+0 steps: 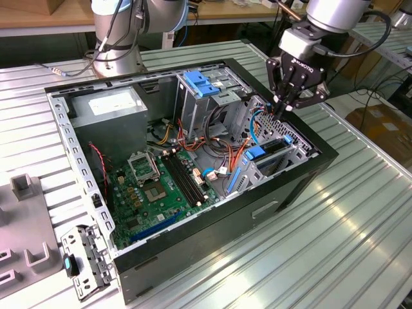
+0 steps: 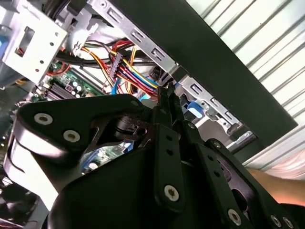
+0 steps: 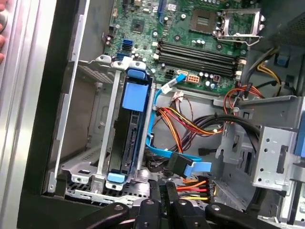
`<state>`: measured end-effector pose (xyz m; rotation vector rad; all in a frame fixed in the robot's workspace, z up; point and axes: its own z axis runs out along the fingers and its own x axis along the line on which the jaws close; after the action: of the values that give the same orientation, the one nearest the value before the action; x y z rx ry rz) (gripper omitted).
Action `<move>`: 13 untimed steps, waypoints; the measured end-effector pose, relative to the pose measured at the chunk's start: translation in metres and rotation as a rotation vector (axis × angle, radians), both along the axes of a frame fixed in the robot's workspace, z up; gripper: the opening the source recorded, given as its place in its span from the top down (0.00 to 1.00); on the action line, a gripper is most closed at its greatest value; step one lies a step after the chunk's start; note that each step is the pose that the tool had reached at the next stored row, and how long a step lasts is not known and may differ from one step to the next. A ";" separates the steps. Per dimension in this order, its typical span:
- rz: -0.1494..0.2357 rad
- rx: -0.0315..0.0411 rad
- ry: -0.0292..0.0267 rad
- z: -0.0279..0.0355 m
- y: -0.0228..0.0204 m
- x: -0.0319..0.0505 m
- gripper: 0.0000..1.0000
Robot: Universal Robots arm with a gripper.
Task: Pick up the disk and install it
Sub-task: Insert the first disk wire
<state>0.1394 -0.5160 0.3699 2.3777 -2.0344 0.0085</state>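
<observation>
Many loose cables beside the disk in its bay, tool above, closed on something.

Silver-grey arm with black cable; black linked gripper, silver screws, white lettering, slim black fingers.

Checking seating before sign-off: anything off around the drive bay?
The disk sits on edge in its bay, looking square. Only oddity: the blue cable beside it ends in a loose connector, apparently plugged into nothing. The hand hovers close by.
</observation>
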 end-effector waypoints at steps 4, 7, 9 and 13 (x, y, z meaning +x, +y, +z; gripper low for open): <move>-0.107 0.0000 0.0000 -0.0005 0.0000 0.0000 0.84; -0.135 0.0003 0.0000 -0.0011 0.0004 -0.0002 0.84; -0.136 0.0000 0.0000 -0.0013 0.0004 -0.0010 0.84; -0.136 0.0000 0.0000 -0.0023 -0.0059 -0.0030 0.84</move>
<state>0.1364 -0.5219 0.3676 2.2341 -2.1906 0.0071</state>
